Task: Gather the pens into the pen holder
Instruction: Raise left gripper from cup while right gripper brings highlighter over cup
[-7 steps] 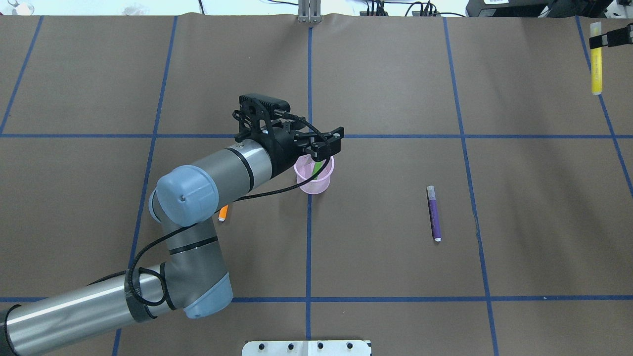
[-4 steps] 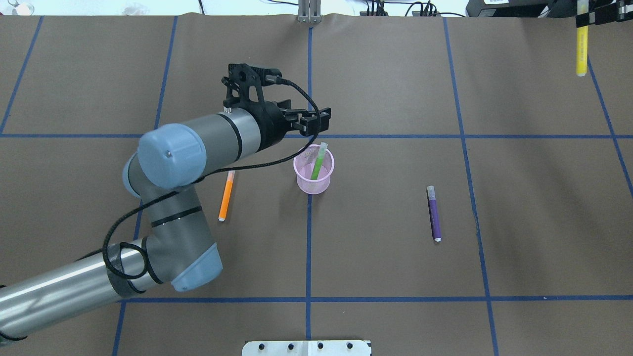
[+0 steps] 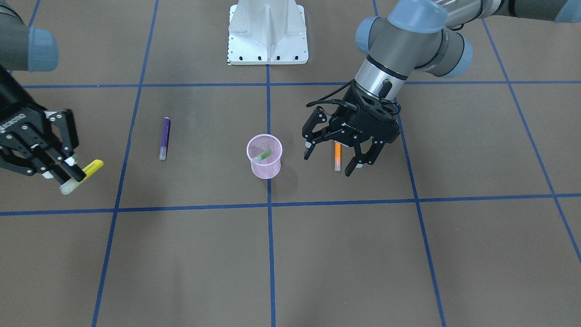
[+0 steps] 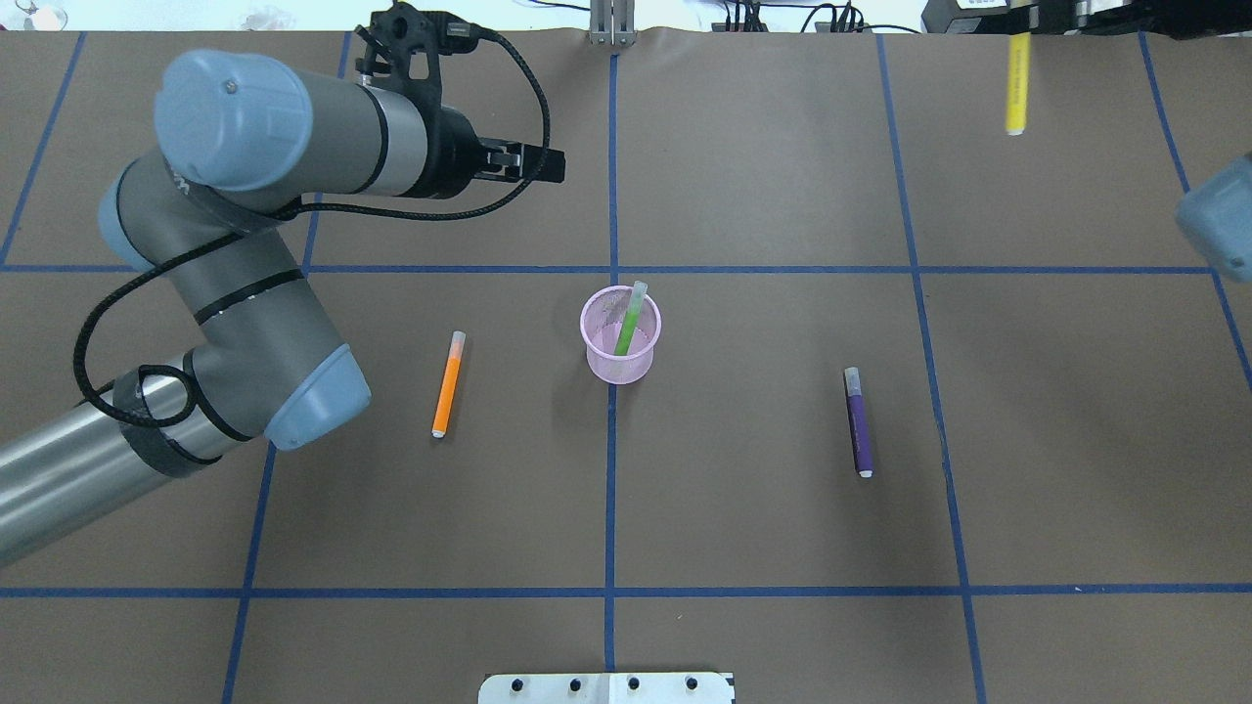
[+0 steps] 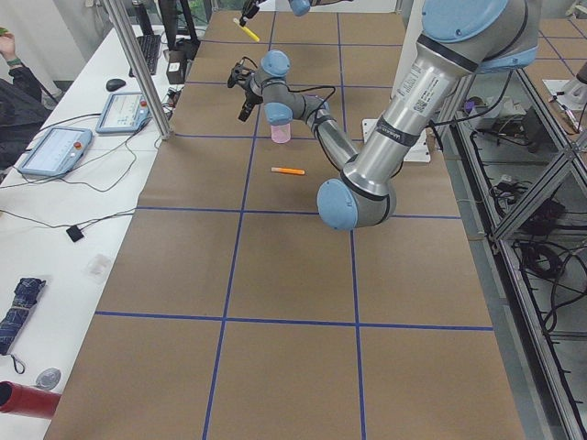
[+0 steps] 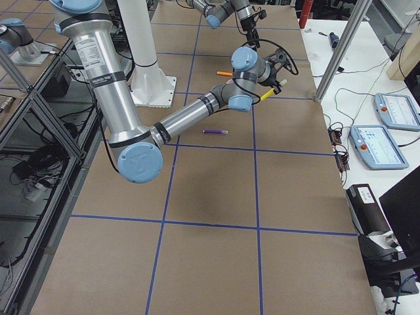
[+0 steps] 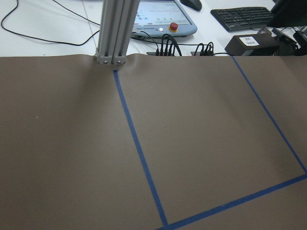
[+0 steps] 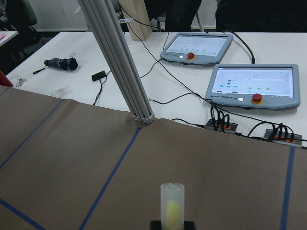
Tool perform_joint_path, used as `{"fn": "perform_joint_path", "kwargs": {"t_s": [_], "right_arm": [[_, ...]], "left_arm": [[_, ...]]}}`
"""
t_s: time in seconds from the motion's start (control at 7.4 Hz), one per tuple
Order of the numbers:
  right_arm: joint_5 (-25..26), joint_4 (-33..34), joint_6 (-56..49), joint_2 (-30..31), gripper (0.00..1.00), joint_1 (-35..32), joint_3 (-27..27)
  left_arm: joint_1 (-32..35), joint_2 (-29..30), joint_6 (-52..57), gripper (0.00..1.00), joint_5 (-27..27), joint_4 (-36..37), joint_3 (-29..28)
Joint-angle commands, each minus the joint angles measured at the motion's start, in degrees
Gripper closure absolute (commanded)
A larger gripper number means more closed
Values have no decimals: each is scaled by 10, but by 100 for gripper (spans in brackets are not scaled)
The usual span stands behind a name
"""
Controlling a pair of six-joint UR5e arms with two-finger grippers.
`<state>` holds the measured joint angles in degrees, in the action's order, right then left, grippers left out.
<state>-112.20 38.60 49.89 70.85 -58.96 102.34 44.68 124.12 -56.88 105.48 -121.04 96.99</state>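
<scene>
Pen holder point(image 3: 264, 167) clear of left gripper point(image 3: 331, 162)

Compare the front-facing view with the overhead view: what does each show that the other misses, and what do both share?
Front-facing only: the left pincer with its fingers spread open, hiding part of the orange pen, and the right pincer clamped on a yellow pen.
Overhead only: the orange pen's whole length uncovered, and cables past the table's far edge.
Both: the green pen leaning in the pink pen holder, and the purple pen lying on the table.
</scene>
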Motion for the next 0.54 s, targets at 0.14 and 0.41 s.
{"fn": "perform_joint_path", "kwargs": {"t_s": [0.14,0.41], "right_arm": [[199,-84,14,-3,100,172,3],[262,-85,13,-11,100,228,11]], "left_arm": [[21,-40,21,1,75,80,6],[13,-40,21,1,79,208,14]]}}
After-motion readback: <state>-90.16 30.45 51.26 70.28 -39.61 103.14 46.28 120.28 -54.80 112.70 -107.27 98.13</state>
